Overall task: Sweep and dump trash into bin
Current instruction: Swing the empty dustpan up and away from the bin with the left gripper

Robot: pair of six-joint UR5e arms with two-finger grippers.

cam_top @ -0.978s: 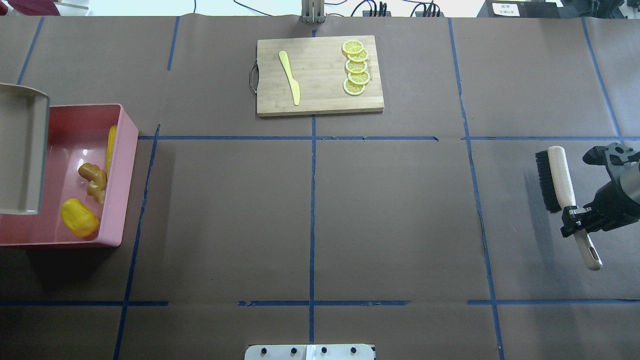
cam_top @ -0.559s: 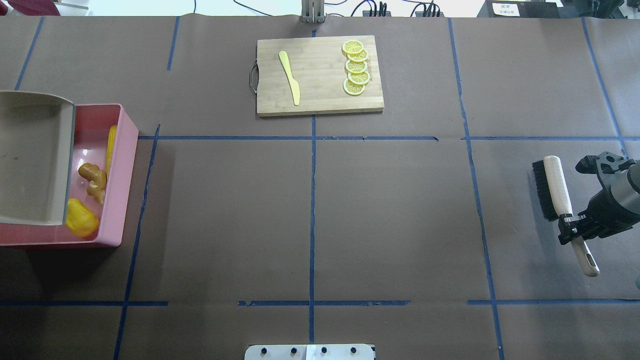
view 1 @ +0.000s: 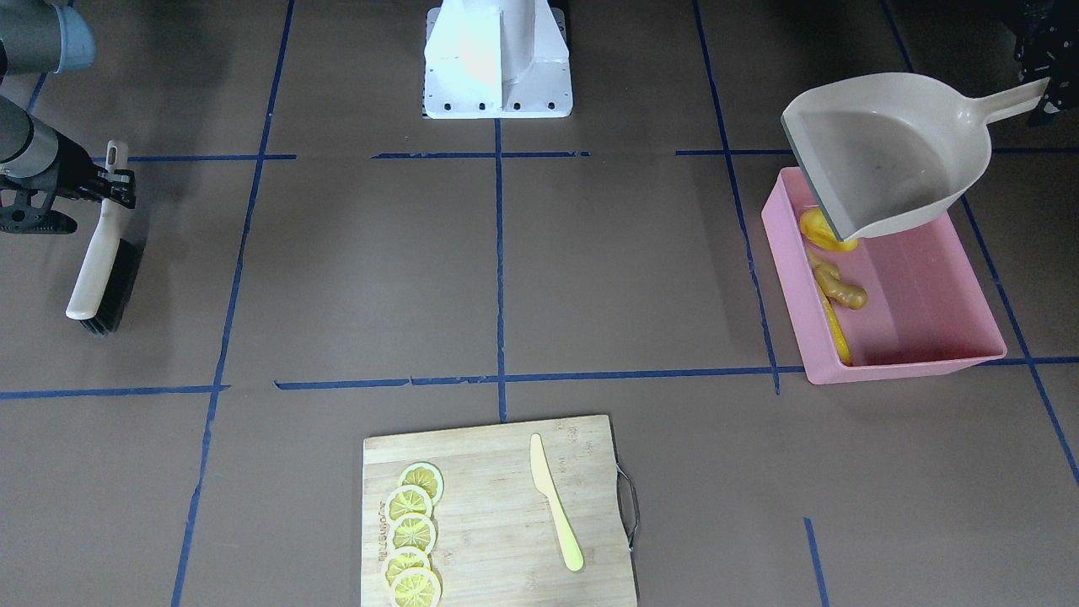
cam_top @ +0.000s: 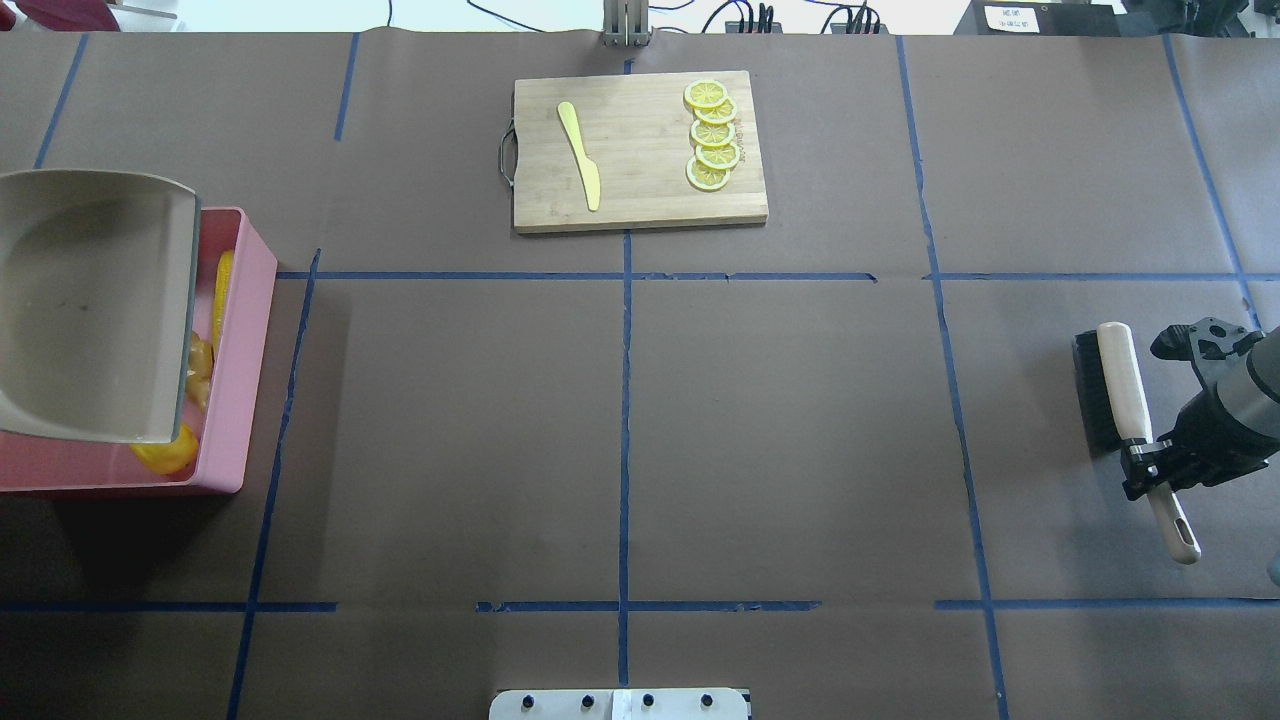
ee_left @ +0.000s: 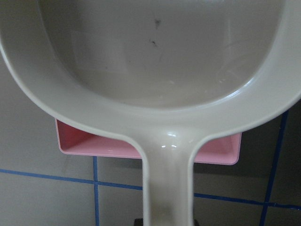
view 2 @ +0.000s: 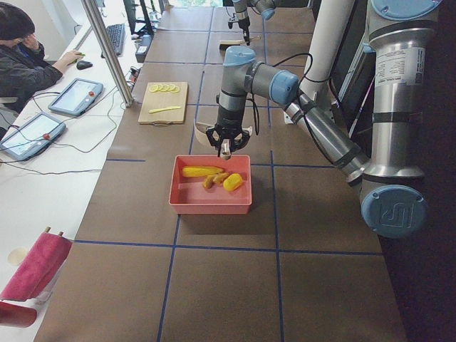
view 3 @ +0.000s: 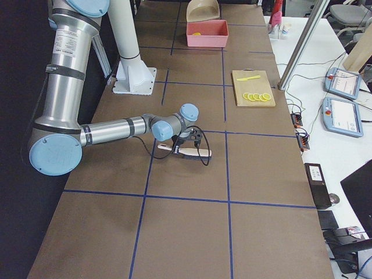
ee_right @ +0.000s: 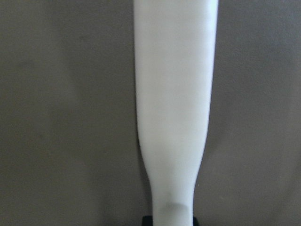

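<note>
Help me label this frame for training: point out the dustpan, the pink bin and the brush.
dustpan [view 1: 893, 152], front-facing view, inside of the scoop.
pink bin [view 1: 919, 295], front-facing view, bare part of the floor inside.
brush [cam_top: 1122, 375], overhead view, pale back above the bristles.

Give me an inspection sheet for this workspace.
Surface: brown paper table, blue tape grid.
Job's things: corn cob, potato piece and ginger root lie in the pink bin; dustpan empty above it.
Clutter: cutting board with knife and lemon slices.
Hands: left hand shut on dustpan handle; right hand shut on brush handle.
Cables: cables behind the table's far edge.
Surroundings: seated person and tablets at a side desk.
</note>
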